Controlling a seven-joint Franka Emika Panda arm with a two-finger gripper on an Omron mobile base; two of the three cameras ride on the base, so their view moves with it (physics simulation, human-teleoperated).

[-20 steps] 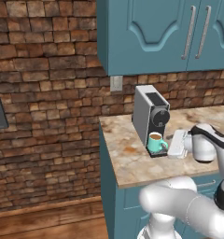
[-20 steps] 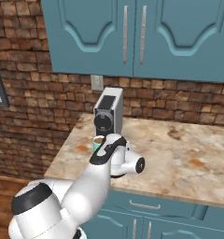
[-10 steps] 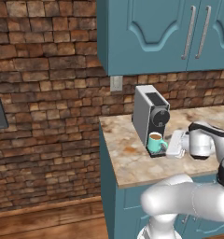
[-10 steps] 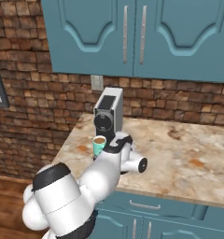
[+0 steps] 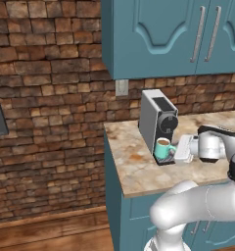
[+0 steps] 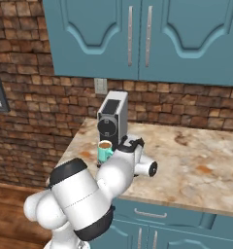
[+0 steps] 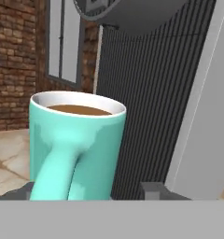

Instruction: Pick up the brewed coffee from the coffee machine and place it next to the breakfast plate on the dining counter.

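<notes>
Right now we see the brewed coffee (image 5: pixel 162 147), a teal mug with a white inner rim, standing upright on the black drip tray under the dark head of the coffee machine (image 5: pixel 157 121), near the left end of the marbled counter (image 5: pixel 134 164). Our tool (image 5: pixel 179 149) sits level with the mug, just beside it on the side away from the brick wall (image 5: pixel 51 112). In the hand view the mug (image 7: pixel 74 144) looms very close with its handle toward us, and 2 grey fingertips (image 7: pixel 153 190) flank it, 1 on each side. We cannot tell whether they press the mug or merely bracket it. Teal wall cabinets (image 6: pixel 138 39) hang above.
</notes>
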